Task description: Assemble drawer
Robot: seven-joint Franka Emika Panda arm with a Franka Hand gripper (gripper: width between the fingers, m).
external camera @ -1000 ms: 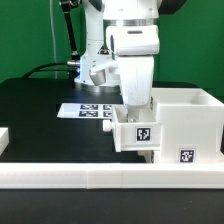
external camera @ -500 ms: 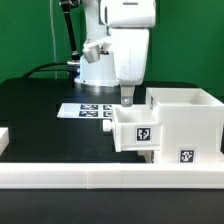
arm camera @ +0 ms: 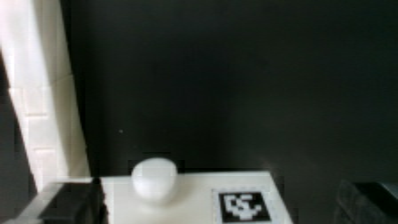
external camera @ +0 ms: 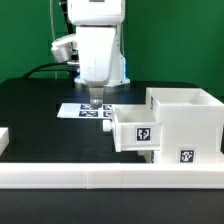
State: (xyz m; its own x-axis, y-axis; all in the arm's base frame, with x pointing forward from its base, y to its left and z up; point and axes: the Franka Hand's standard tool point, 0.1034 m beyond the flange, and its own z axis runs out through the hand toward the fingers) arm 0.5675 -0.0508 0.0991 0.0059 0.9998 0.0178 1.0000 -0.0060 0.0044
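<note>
The white cube-like housing (external camera: pixel 186 122) stands at the exterior view's right, with a tag on its front. A shallow white tray (external camera: pixel 133 129) with a tag sticks out of its side toward the exterior view's left. My gripper (external camera: pixel 95 101) hangs just left of the tray, above the marker board (external camera: pixel 88 110), holding nothing. In the wrist view the tray's white surface (arm camera: pixel 187 200) shows its rounded knob (arm camera: pixel 155 178) and a tag (arm camera: pixel 244 205). My gripper (arm camera: pixel 217 206) is open, with its dark fingers (arm camera: pixel 64 204) far apart on either side of the tray.
A long low white border bar (external camera: pixel 100 178) runs along the front and shows in the wrist view (arm camera: pixel 36 90). A small white piece (external camera: pixel 4 136) sits at the exterior view's left edge, cut off. The table top is black.
My gripper has left the tray at the housing and moved up and toward the exterior view's left, over the marker board. The tray stays in the housing.
</note>
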